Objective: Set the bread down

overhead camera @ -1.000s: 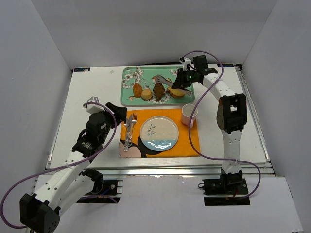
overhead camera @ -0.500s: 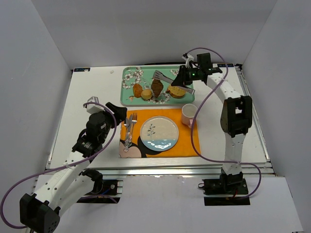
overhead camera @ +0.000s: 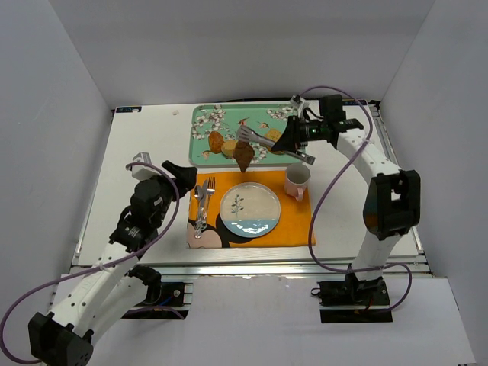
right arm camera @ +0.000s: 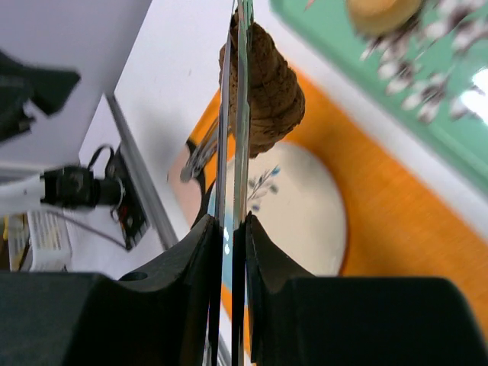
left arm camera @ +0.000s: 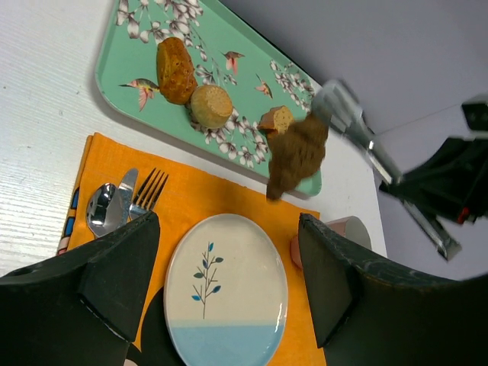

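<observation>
Clamping metal tongs [overhead camera: 267, 141] in my right gripper [overhead camera: 296, 139], fingers narrow and pressed on the handles; the wrist view shows both blades squeezed nearly together. Tong tips pinch a brown ridged bread [overhead camera: 243, 157], off the surface, hanging over the near rim of the green floral tray [overhead camera: 197, 137], just beyond the plate [overhead camera: 250, 207]. In the left wrist view the bread [left arm camera: 296, 155] shows against the tray's near corner, tilted. My left gripper [overhead camera: 181, 174] is spread wide and holds nothing, hovering over the left edge of the orange placemat [overhead camera: 293, 221]. Under it lie a fork [overhead camera: 208, 187] and spoon [overhead camera: 200, 221], side by side left of the plate. Pink cup [overhead camera: 296, 181] stands on the mat's far right corner, right of the plate, below the tongs. Three rolls [overhead camera: 216, 142] are on the tray. White table [overhead camera: 145, 152], grey walls [overhead camera: 69, 114] around it.
</observation>
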You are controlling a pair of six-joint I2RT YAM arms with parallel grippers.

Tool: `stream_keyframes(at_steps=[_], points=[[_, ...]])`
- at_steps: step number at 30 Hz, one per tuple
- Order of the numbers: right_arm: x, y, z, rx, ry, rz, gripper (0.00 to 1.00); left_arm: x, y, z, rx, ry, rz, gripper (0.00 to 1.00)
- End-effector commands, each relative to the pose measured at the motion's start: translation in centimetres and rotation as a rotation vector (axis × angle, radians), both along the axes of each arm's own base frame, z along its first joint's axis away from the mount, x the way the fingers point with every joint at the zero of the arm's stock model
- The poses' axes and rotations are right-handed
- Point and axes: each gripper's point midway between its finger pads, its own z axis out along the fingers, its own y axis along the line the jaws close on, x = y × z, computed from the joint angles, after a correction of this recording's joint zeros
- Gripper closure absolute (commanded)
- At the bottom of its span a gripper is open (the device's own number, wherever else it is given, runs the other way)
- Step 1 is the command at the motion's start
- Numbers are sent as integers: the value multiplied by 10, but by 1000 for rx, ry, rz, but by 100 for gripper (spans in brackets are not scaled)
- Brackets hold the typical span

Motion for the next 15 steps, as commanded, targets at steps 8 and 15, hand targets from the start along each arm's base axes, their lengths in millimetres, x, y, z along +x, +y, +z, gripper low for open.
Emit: stream_keyframes(at_steps=[8, 15], points=[[-118, -14, -28, -59, 109, 148, 92, -2, 4, 11, -24, -49, 8, 18], [-121, -17, -56, -138, 114, 144, 81, -6, 5, 12, -35, -59, 6, 18]])
